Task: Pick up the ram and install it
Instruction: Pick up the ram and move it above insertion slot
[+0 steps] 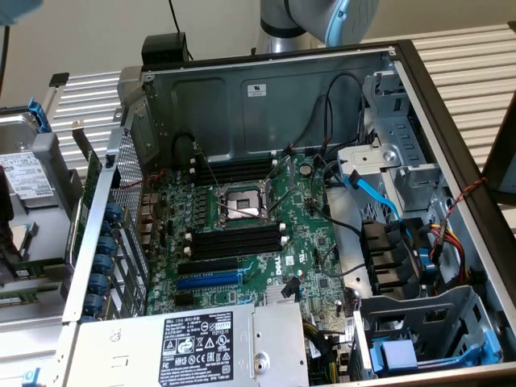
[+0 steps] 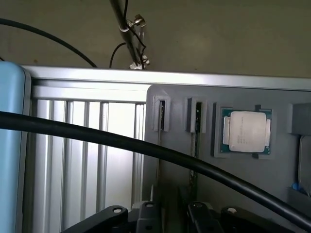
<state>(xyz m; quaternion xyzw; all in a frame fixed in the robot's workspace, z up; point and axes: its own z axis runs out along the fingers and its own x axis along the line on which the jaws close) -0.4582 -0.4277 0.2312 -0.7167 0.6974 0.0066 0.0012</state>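
In the wrist view a ram [image 2: 195, 148] stands on edge in a slot of a grey holder [image 2: 277, 174], seen as a thin dark-green line. A second thin stick [image 2: 159, 141] stands in the neighbouring slot. My gripper [image 2: 172, 217] hangs just short of these slots, with its black fingertips [image 2: 146, 213] apart and nothing clearly between them. In the exterior view the open computer case [image 1: 419, 89] shows the motherboard [image 1: 310, 234] with black memory slots [image 1: 238, 242] beside the processor socket [image 1: 240, 203].
A processor chip [image 2: 246, 132] lies in the holder beside the slots. A black cable [image 2: 121, 141] crosses in front of the wrist camera. Also in the case are a blue expansion slot [image 1: 208, 280], the power supply [image 1: 201, 339], drive cages [image 1: 419, 330] and loose cables [image 1: 375, 189].
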